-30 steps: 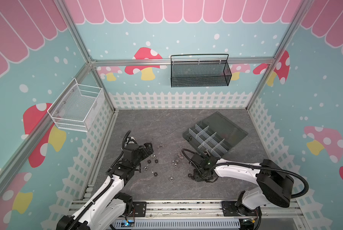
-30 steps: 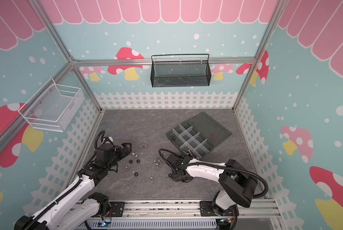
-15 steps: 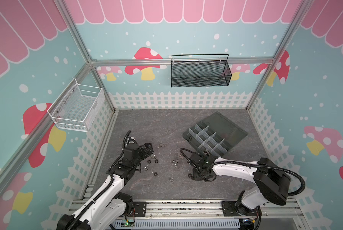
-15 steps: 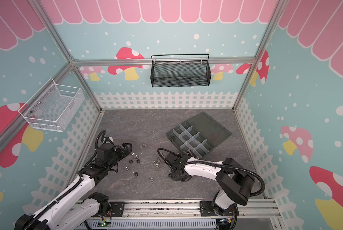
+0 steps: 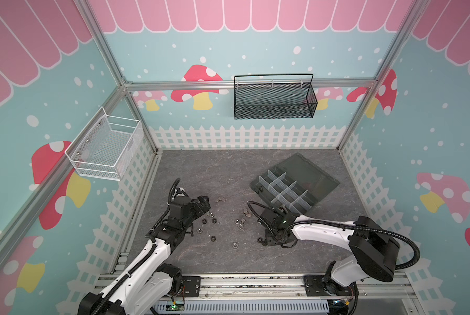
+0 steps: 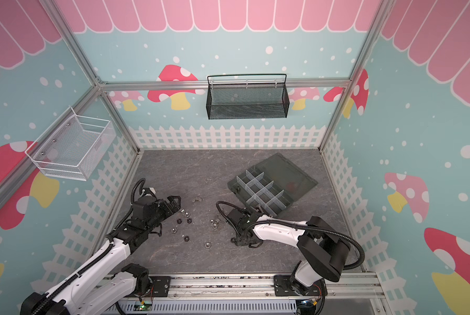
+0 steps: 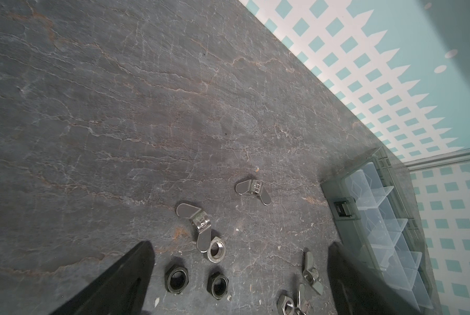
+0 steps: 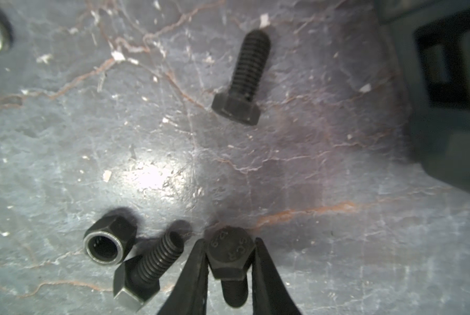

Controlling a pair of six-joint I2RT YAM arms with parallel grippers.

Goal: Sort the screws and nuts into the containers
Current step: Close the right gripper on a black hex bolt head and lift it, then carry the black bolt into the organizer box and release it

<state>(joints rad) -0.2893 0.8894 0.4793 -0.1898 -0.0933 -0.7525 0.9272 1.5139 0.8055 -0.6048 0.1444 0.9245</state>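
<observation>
Grasp step: right gripper (image 8: pixel 229 242) pinched 1 black hex-head metal screw (image 8: pixel 231 261) near the grey plastic organizer box (image 5: pixel 256 184); left gripper (image 7: pixel 240 253) stood spread. Next likely needed a lift boxward.

Dark grey table (image 5: pixel 228 169), veined rust and white. Black screw (image 8: pixel 229 261), pale lettering on head. Black nuts (image 7: pixel 176 279) and silver nuts (image 7: pixel 216 249) mid-table. Grey organizer box (image 5: pixel 307 171) at 2 o'clock, whitish dividers. Teal walls (image 5: pixel 283 41), white dots, red mushrooms, pink scallops. Black mesh basket (image 5: pixel 274 106) at 12 o'clock.

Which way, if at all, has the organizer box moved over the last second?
No. In both top views the organizer box sits at the same spot and angle against the back wall's picket fence.
</observation>
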